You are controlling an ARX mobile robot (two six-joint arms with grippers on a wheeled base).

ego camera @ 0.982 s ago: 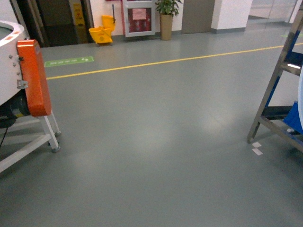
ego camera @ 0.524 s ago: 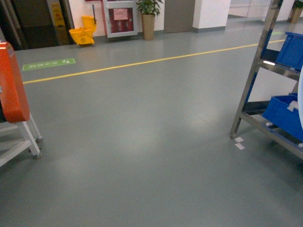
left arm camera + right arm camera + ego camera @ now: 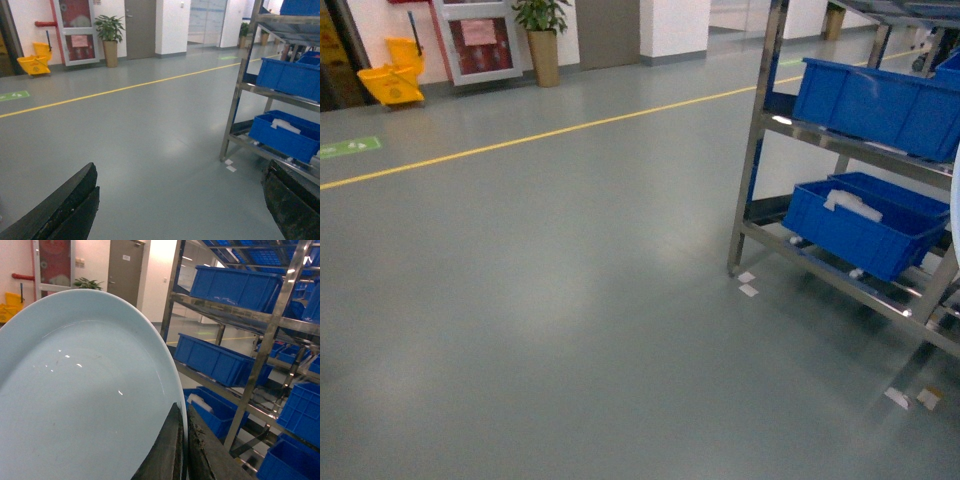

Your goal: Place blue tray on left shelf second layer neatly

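Observation:
The blue tray [image 3: 75,390], a pale glossy dish, fills the left of the right wrist view, tilted on edge. My right gripper [image 3: 184,450] is shut on its rim, one finger on each face. In the head view only a pale sliver of the tray [image 3: 956,200] shows at the right edge. The stainless-steel shelf rack [image 3: 760,130] stands at the right; its tier above the lowest one [image 3: 840,148] carries deep-blue crates. My left gripper [image 3: 181,172] is open over bare floor, its dark fingers [image 3: 70,205] far apart with nothing between them.
Deep-blue crates [image 3: 865,225] sit on the rack's lowest tier, and more [image 3: 235,287] fill the tiers above. White tape marks [image 3: 748,285] lie by the rack's foot. A yellow mop bucket [image 3: 390,82], a potted plant [image 3: 542,40] and a yellow floor line [image 3: 520,140] are far back.
The head view has swung right: the orange-sided machine has left the frame at the left, and the steel rack with its crates has come much further into view.

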